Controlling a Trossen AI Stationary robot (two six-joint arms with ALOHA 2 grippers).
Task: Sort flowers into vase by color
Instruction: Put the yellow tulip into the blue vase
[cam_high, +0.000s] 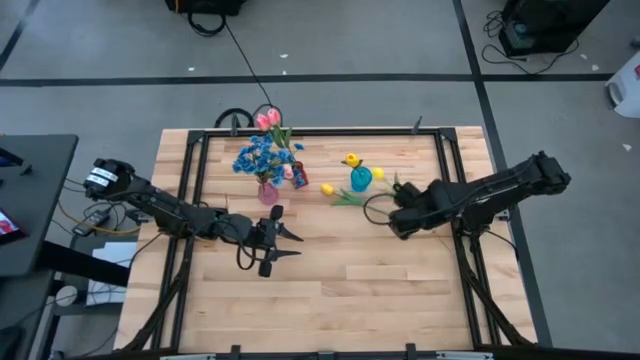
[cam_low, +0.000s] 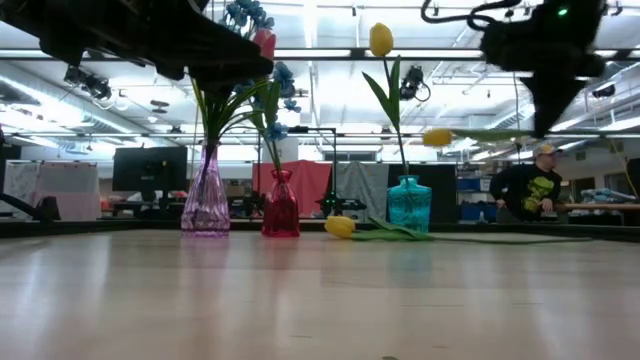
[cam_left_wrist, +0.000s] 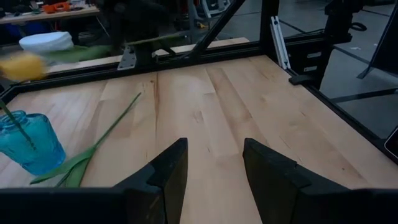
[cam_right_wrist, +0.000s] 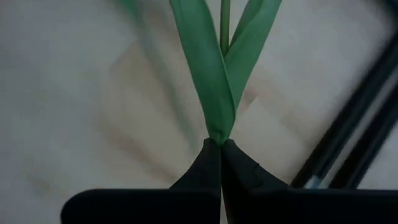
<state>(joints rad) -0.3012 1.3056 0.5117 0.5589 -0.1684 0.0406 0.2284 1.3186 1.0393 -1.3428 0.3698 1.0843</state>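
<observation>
We take the blue vase (cam_high: 361, 179) as our landmark. Our right gripper (cam_high: 399, 217) hangs in the air on its right side, a little toward the front of the table. Its fingers are pressed together on the stem of a yellow tulip (cam_low: 437, 137); in the right wrist view the green leaves (cam_right_wrist: 221, 68) rise straight out of the closed tips. In the low view this tulip is lying almost level in the air. Its stem runs from the gripper toward the vase and its blossom leads, higher than the mouth of the vase. We judge that the stem must turn upright, with the cut end down, before it can enter.

One yellow tulip (cam_low: 381, 40) already stands in the blue vase, and another (cam_low: 340, 227) lies on the table just beside it.

Our left gripper (cam_high: 281, 241) waits well to the left and front of the vase, with its fingers apart and nothing between them.
</observation>
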